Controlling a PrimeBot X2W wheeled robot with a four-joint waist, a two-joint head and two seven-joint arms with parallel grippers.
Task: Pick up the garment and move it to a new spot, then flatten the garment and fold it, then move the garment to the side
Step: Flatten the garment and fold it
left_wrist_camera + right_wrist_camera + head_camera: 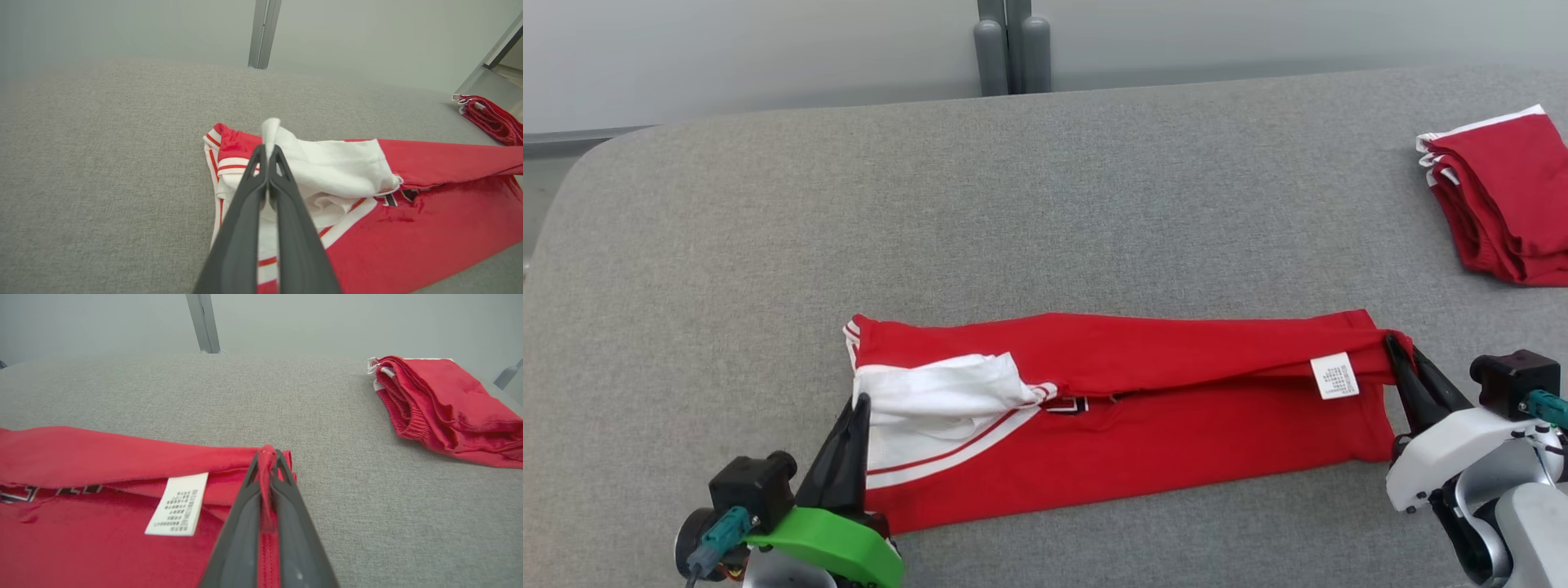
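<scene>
Your left gripper [859, 402] sits at the lower left of the head view. Its fingers point away from you and are clenched on the garment [1143, 425]. In the left wrist view the gripper [268, 149] has both fingers pressed together, with a fold of white cloth [271, 128] pinched between the tips and poking up past them.

The garment lies long and narrow across the near part of the grey table [1013, 204], stretched from one gripper to the other. At its left end you see the white cloth [939, 392] bunched up, and beside it a white band [947, 461] with a red stripe. The far edge of the garment is folded over toward you, so a red upper layer overlaps the lower one. Near the middle, dark lettering [1066, 404] peeks out from under that fold, too hidden to read.

Further right, a white label [1334, 376] sits on the edge of the folded layer, close to the right end.

Your right gripper [1392, 343] is at the garment's far right corner. In the right wrist view the gripper [268, 453] is clamped tight, with red cloth squeezed between the fingers and the label [177, 504] just to their left.

At the far right of the table, a pile [1503, 204] of folded red clothes lies well apart from the garment.
</scene>
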